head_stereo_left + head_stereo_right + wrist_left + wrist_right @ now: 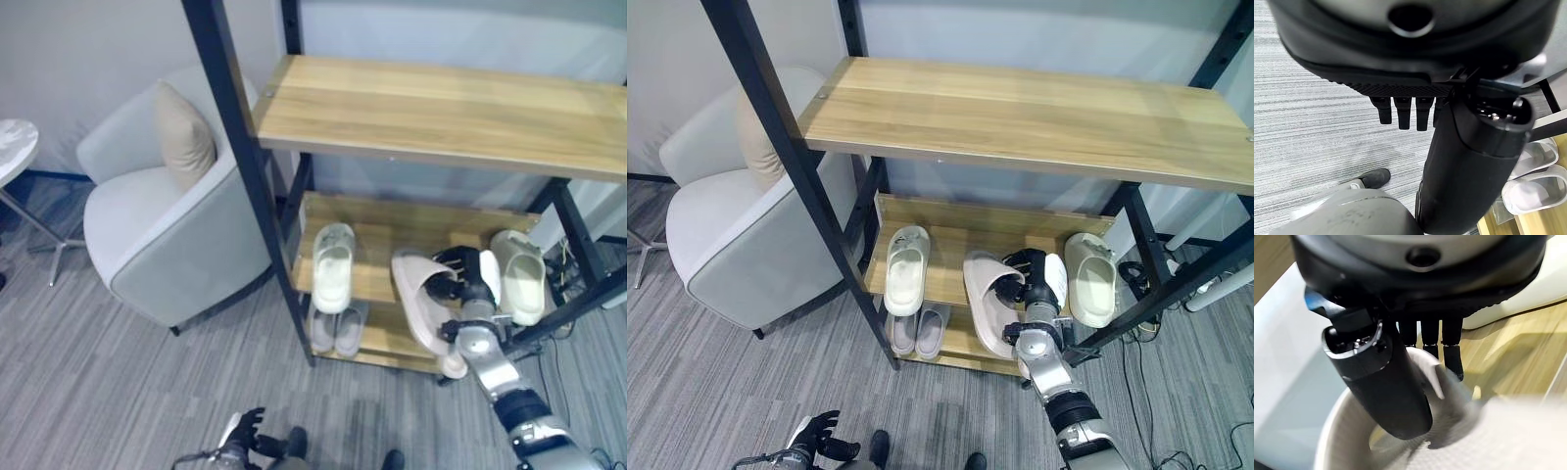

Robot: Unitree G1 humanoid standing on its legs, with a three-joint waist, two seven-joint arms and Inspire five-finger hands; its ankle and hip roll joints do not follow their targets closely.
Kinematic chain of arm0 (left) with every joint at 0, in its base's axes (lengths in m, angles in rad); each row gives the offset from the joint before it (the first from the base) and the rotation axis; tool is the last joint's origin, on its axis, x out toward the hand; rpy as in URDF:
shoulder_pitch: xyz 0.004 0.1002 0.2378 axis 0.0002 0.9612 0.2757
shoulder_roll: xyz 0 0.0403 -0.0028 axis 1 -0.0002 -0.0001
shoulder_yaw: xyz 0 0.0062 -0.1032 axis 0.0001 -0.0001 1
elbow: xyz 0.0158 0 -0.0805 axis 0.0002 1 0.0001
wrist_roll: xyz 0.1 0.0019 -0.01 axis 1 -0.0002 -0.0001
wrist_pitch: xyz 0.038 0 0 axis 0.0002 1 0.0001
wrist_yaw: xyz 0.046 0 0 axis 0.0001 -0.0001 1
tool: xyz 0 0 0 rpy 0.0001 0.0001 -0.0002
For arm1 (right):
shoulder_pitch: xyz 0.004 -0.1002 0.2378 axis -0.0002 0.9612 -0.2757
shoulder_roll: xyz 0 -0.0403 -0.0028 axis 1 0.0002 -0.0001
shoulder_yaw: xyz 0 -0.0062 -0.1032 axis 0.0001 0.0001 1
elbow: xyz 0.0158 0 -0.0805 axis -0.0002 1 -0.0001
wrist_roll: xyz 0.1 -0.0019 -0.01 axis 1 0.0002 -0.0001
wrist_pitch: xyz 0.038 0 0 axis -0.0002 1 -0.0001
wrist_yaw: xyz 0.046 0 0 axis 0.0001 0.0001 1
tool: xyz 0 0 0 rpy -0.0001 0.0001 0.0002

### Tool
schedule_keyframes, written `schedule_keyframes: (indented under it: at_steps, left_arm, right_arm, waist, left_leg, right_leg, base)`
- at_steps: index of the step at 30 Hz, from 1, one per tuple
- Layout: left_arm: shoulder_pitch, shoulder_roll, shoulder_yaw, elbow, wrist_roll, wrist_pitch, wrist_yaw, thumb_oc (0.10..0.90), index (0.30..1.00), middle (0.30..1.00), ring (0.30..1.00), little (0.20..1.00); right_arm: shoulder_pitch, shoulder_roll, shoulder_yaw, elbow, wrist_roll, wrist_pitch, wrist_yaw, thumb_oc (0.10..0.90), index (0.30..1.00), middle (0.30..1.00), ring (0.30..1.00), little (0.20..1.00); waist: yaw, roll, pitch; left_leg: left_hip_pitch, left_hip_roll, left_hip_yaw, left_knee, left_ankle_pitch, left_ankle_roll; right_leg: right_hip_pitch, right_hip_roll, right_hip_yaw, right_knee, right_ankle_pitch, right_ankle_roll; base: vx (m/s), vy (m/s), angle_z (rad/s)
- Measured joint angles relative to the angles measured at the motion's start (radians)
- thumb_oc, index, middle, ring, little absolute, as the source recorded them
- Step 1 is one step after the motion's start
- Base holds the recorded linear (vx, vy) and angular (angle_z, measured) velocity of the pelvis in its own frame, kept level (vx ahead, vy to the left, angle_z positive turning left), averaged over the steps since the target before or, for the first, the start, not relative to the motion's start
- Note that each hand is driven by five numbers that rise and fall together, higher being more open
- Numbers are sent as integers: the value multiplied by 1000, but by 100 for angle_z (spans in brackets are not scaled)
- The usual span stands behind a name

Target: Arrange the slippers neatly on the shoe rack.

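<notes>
My right hand [460, 279] is shut on a pale beige slipper [419, 305], which it holds tilted over the front of the rack's middle shelf [377, 230]. In the right wrist view the thumb [1386, 391] is inside the slipper [1347, 435] and the fingers [1452, 360] curl over its strap. A cream slipper [333, 266] lies at the shelf's left end and another cream slipper [519, 274] at its right end. A grey pair [335, 331] rests on the bottom shelf. My left hand [240, 431] hangs low over the carpet, open and holding nothing.
The rack's wide wooden top shelf [441, 108] overhangs the work, with black posts [245, 166] at its left. A grey armchair [167, 235] with a tan cushion [184, 135] stands left of the rack. A small round table [12, 147] is at the far left.
</notes>
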Motion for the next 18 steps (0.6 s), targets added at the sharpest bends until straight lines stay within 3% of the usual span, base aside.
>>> schedule_keyframes:
  at_steps: [7, 18]
  left_arm:
    - [3, -4, 2, -4, 34, 1, -5, 800, 900, 900, 900, 900]
    - [14, -26, -10, -25, 105, 4, -48, 800, 900, 900, 900, 900]
  right_arm:
    - [177, -25, -17, -204, 1, -22, 105, 400, 300, 300, 300, 300]
    - [408, -74, -111, -433, 22, -75, 256, 400, 300, 300, 300, 300]
  waist:
    - [-35, 16, 10]
    - [-90, 73, 8]
  left_leg:
    - [13, -1, 4, 0, -3, 1]
    - [19, -1, 11, 0, -4, 1]
  right_leg:
    - [8, -2, 5, 0, -1, 0]
    - [7, -3, 17, 0, 0, 0]
  base:
    - [-4, -3, -2]
    - [-5, -11, -2]
